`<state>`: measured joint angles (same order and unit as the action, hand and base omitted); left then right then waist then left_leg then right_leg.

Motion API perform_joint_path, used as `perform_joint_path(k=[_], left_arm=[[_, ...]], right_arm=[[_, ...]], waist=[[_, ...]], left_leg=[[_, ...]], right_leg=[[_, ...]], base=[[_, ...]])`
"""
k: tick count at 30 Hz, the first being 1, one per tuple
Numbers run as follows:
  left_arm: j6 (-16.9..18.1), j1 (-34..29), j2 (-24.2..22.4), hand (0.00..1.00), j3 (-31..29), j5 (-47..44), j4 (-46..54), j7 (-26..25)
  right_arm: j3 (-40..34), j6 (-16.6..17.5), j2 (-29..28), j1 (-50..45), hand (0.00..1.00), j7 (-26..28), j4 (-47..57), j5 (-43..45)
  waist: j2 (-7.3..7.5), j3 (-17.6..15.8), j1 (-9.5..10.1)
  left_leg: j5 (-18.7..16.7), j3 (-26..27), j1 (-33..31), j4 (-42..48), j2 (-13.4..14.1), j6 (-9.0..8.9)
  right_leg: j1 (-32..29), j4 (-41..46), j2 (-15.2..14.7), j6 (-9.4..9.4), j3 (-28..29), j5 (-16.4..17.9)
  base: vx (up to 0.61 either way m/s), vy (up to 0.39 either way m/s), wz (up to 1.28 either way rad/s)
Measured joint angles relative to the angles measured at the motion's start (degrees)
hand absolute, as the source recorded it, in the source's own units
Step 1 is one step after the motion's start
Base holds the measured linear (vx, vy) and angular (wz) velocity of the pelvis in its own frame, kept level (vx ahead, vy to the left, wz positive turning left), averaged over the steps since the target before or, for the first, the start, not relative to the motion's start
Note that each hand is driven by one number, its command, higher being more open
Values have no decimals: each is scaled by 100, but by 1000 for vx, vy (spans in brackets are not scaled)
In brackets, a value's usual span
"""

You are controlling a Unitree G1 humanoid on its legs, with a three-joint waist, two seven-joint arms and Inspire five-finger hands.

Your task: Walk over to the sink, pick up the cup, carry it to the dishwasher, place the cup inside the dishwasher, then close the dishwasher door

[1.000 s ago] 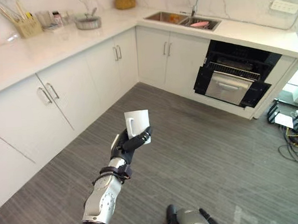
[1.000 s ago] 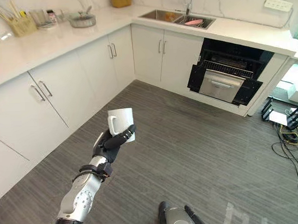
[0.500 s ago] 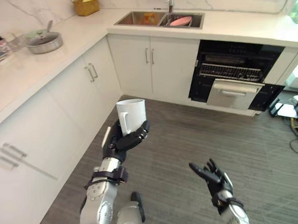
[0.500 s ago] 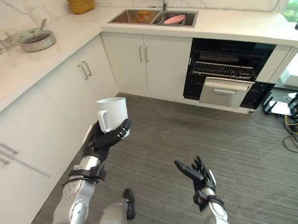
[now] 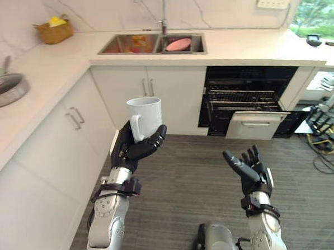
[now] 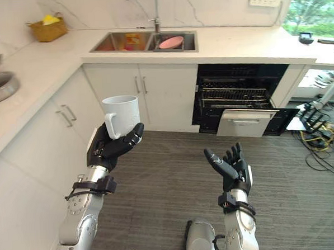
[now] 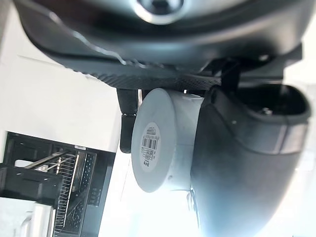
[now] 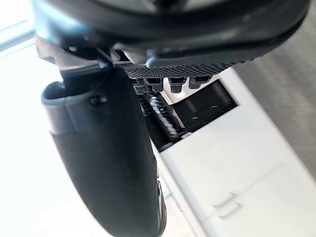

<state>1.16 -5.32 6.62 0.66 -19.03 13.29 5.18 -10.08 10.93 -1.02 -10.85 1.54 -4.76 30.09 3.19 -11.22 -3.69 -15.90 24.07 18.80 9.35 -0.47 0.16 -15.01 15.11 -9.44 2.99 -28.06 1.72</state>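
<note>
The left hand [image 5: 129, 155] is curled round the white cup [image 5: 147, 112] from below, holding it upright: long axis vertical, mouth up, handle turned back toward the palm. Beside it, the right hand [image 5: 249, 168] is raised with fingers spread, empty. Beyond that hand stands the open dishwasher [image 5: 247, 101]. Beyond the cup is the sink [image 5: 130, 44] in the table [image 5: 235, 43].

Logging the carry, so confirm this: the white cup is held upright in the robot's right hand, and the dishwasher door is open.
Not right: the white cup is upright in the left hand, as the left eye view shows. The right hand is open and empty. The dishwasher door is open.
</note>
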Motion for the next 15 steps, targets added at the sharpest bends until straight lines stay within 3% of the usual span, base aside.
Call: perform_joint_path(k=[1, 2, 3, 4, 6, 7, 8, 9, 10, 11, 13, 14, 15], left_arm=[[3, -15, -21, 0, -30, 0, -20, -1], [5, -35, -159, 0, -4, 0, -126, -3], [23, -38, -241, 0, 60, 1, -193, -3], [64, -37, -301, 0, 172, 1, -266, -8], [68, -28, -279, 0, 295, 2, -311, -35], [145, -26, -285, 0, 418, 3, -410, -115], [184, -29, -284, 0, 472, 3, -531, -163], [185, -33, -299, 0, 487, 2, -602, -178], [181, -62, -320, 0, 528, 0, -731, -217], [180, -101, -312, 0, 557, 0, -756, -238], [181, -272, -323, 0, 604, -6, -759, -200], [181, -275, -323, 0, 604, -6, -759, -197], [193, -320, -345, 0, 580, -9, -742, -196]], right_arm=[[9, 34, 57, -2, 100, 34, 120, -2], [3, 46, 209, -22, 100, 71, 118, -2], [-28, 45, 274, -46, 100, 73, 117, -2], [-80, 42, 290, -50, 100, 73, 116, -1], [-75, 38, 284, -47, 100, 80, 119, -35], [-99, 36, 286, -45, 100, 98, 123, -24], [-101, 35, 286, -49, 100, 126, 137, -21], [-100, 36, 291, -56, 100, 144, 147, -22], [-95, 36, 287, -61, 100, 187, 177, -25], [-97, 37, 281, -64, 100, 208, 215, -25], [-94, 143, 308, -76, 100, 372, 459, -25], [-93, 153, 312, -74, 100, 379, 467, -25], [-68, 225, 335, 24, 100, 455, 527, -73]], waist=[[75, 68, -32], [-135, 183, -59], [-276, 265, -57], [-425, 356, -50], [-522, 417, -75], [-606, 476, -65], [-642, 469, -41], [-659, 465, -19], [-695, 475, -13], [-696, 474, -14], [-689, 469, 9], [-688, 468, 16], [-673, 457, 154]], left_leg=[[-216, 20, 256, -61, -131, -105], [-402, 3, 423, -71, -53, -90], [-453, -3, 447, -26, 33, -68], [-470, -3, 393, 266, 208, -38], [-440, 15, 101, 1273, 557, -13], [-214, 29, -213, 2235, 855, -91], [496, -15, -586, 3415, 1225, -296], [843, -96, -830, 4054, 1434, -450], [886, -271, -1341, 5161, 1729, -571], [841, -343, -1577, 5524, 1826, -575], [555, -365, -2294, 5564, 1871, -482], [542, -356, -2321, 5525, 1869, -482], [384, -325, -2554, 4038, 1790, -483]], right_leg=[[22, -181, -41, -414, -74, -345], [-3, 49, 57, -961, -17, -701], [-67, 197, 129, -1061, -11, -670], [-163, 520, 223, -1385, 17, -418], [-213, 955, 326, -1352, 78, 67], [-145, 1062, 484, -1325, 133, 328], [90, 1016, 670, -1318, 248, 515], [260, 915, 773, -1316, 303, 564], [647, 605, 981, -1368, 425, 541], [863, 423, 1062, -1357, 489, 527], [1590, -201, 1173, -1280, 819, 467], [1617, -222, 1173, -1277, 840, 465], [1996, -464, 1177, -1186, 1261, 471]], base=[[673, 34, -35], [698, 21, -29], [691, -25, -30], [529, -111, -33], [502, -136, -32], [512, -102, -45], [518, -84, -52], [515, -59, -59], [403, -24, -48], [483, -3, -61], [495, 30, -59], [484, 49, -97], [372, 52, -92]])
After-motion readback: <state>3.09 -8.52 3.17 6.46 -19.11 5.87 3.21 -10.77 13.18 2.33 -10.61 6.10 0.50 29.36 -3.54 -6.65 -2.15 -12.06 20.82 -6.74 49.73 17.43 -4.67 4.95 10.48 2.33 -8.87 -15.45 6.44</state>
